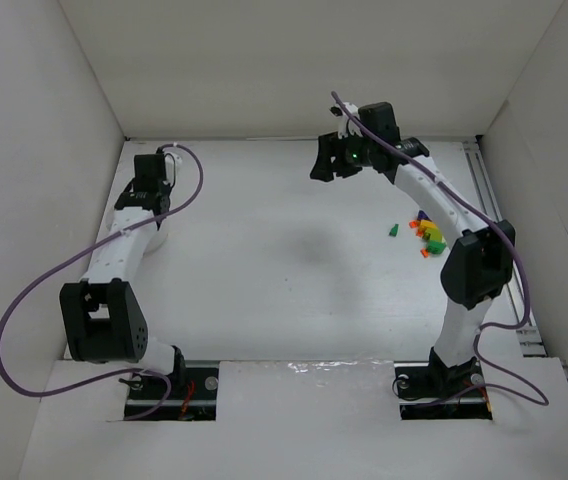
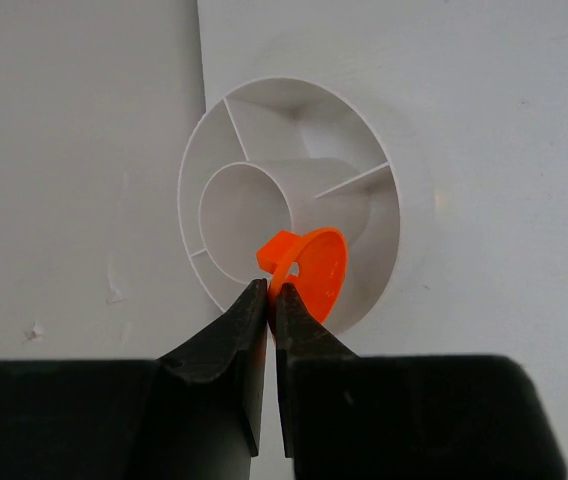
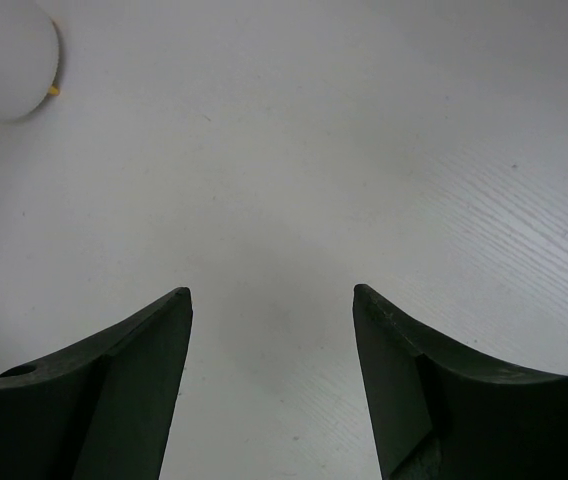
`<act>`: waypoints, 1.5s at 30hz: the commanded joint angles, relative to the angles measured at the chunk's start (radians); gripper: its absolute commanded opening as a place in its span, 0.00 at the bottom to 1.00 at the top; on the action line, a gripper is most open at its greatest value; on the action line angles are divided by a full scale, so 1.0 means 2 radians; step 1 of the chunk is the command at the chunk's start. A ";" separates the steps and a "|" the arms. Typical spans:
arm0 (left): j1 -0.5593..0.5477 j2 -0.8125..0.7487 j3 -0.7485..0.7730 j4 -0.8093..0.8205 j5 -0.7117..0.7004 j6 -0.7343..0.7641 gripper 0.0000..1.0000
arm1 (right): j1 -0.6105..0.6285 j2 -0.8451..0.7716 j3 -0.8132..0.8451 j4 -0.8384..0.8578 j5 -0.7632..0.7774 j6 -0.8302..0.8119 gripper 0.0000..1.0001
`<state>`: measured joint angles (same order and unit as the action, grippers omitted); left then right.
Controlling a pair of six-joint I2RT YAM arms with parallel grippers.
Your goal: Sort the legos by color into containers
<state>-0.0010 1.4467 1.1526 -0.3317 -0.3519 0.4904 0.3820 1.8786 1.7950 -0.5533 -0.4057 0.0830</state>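
My left gripper [image 2: 272, 290] is shut on a thin orange lego piece [image 2: 314, 268] and holds it over the round white bowl [image 2: 409, 215], which has an inner ring and dividers. In the top view the left gripper [image 1: 148, 203] is at the far left by the wall, with the bowl [image 1: 160, 240] mostly hidden under the arm. The loose legos [image 1: 428, 236], orange, yellow, lime and purple, lie at the right, with a green one [image 1: 392, 230] just left of them. My right gripper [image 1: 332, 166] is open and empty, at the far middle over bare table [image 3: 274, 290].
White walls close in the table on the left, back and right. A rail [image 1: 494, 200] runs along the right edge. In the right wrist view a white container [image 3: 4, 55] stands at the top left with a tiny yellow bit [image 3: 54, 91] beside it.
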 commanded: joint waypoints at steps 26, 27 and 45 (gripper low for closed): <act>-0.008 -0.036 0.020 0.000 0.078 -0.013 0.56 | -0.032 0.000 0.009 0.006 0.028 0.007 0.71; -0.008 -0.048 0.031 -0.017 0.100 -0.018 0.61 | -0.042 -0.016 -0.002 0.006 0.028 -0.005 0.71; -0.027 -0.065 0.097 -0.031 0.286 -0.076 0.90 | -0.254 -0.214 -0.298 -0.171 0.087 -0.303 0.42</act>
<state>-0.0395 1.3300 1.3628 -0.4103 0.1852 0.3630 -0.1364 1.5265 1.2427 -0.8352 -0.2440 -0.3813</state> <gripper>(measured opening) 0.895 0.436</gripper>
